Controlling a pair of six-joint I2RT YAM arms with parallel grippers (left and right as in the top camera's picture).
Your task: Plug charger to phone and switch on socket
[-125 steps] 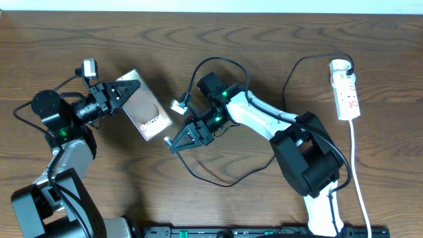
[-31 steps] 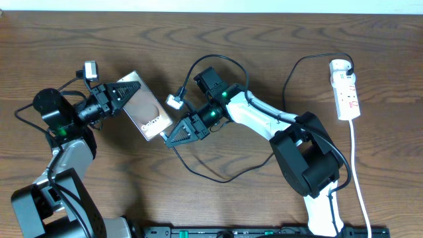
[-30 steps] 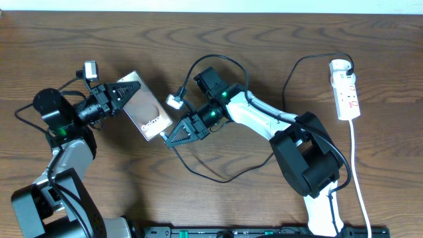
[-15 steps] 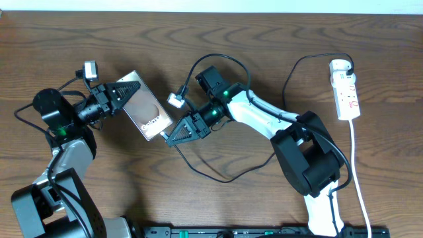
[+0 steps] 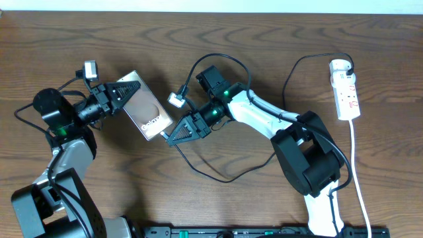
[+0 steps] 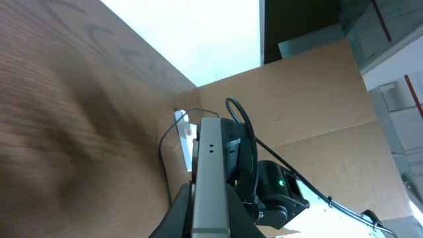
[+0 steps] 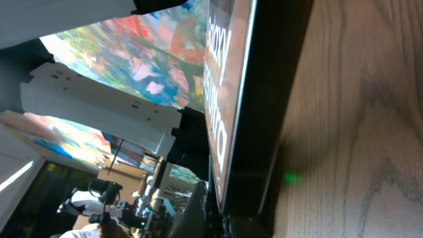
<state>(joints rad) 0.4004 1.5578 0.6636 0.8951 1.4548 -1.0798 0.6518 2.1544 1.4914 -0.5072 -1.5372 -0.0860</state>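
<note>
The left fingers (image 5: 125,88) are clenched on the far end of the phone (image 5: 149,116), lifting it so its pale, silvery face and white lettering tilt up toward the overhead camera; this looks meant to steady it and offer its free end to the other arm. The left wrist view looks straight along the phone's thin edge (image 6: 210,172), gripped on both sides. Whether its lower edge touches the worktop (image 5: 218,39) I cannot tell.

The phone's long axis runs diagonally, from upper left at the left fingers to lower right; the free short end, probably the one with the port, points at the right fingers (image 5: 182,132), which sit just beside that corner. They taper to a closed point, and the charger (image 5: 228,179) trails from under them in a slack loop toward the near edge of the worktop; I judge them clamped on the cable's tip, though the connector itself is hidden. The right wrist view is filled by the phone's end edge (image 7: 261,99), so the tip is very close; whether it is seated cannot be made out.

The socket (image 5: 347,92) lies well apart by the right edge, its long axis running far to near, plug head at the far end, white cord trailing toward the near edge; no fingers are near its switch, so that step is not yet done.
</note>
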